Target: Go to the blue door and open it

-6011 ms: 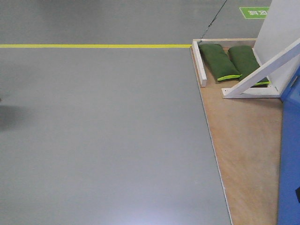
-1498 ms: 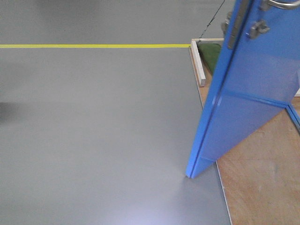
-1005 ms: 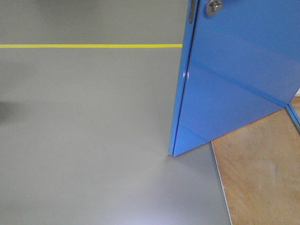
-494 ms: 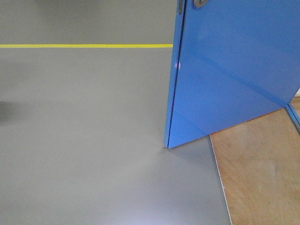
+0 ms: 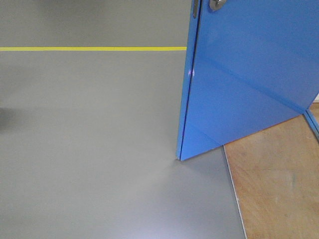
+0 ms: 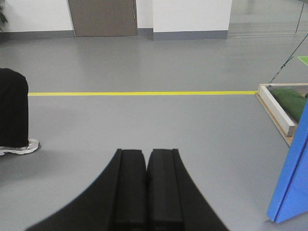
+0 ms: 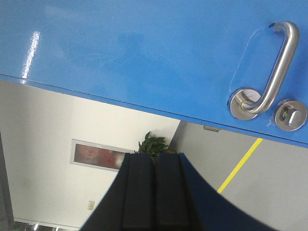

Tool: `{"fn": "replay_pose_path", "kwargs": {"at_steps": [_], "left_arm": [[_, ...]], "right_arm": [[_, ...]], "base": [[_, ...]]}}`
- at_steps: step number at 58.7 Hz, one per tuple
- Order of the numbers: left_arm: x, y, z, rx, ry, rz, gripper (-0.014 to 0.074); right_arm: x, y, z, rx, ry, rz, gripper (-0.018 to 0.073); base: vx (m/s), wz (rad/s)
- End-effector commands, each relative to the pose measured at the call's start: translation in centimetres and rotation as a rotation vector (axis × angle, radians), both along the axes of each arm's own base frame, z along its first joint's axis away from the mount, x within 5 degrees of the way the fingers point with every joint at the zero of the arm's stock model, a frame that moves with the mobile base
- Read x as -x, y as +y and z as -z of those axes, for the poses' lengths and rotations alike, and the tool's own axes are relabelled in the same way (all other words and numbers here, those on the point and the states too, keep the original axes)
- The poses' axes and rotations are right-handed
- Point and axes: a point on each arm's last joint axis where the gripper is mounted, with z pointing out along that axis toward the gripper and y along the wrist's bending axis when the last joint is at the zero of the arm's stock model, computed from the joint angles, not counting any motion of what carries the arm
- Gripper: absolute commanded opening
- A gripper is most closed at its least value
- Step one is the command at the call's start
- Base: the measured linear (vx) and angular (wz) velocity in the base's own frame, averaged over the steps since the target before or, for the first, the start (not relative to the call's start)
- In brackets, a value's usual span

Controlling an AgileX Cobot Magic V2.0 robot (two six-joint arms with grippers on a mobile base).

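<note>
Door (image 5: 249, 74): upright, long axis vertical, seen swung out from the platform (image 5: 274, 189) over the floor (image 5: 89, 124).
Right pincer (image 7: 154, 161): pads pressed together, nothing held. The door panel is faced close ahead, with the handle (image 7: 274, 72) up and to the right, untouched.
Left pincer (image 6: 146, 159): pressed together, empty. The door's edge is seen low to its right, apart.
Nearer arm: judged the right.

One blue door (image 5: 249, 74), one lever handle (image 7: 280, 62), one thumb-turn lock (image 7: 290, 114), one yellow line (image 5: 89, 49), two pincers: left pincer (image 6: 146, 155), right pincer (image 7: 154, 158).
</note>
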Motion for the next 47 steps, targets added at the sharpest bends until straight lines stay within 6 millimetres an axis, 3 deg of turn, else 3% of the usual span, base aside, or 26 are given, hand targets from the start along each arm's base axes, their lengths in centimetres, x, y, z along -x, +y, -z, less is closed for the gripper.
{"fn": "replay_pose_path", "kwargs": {"at_steps": [1,47], "left_arm": [[0.06,-0.07,-1.76,-0.003,-0.126,0.007,0.0073],[0.06,-0.07,-1.76,-0.003,-0.126,0.007,0.0073]], "right_arm": [[1.55,-0.07,-2.78,-0.009,-0.093,0.030,0.0008],[1.55,-0.08,-2.78,-0.010,-0.093,0.031,0.0008]], "base": [[0.00,0.00],[0.00,0.01]]}}
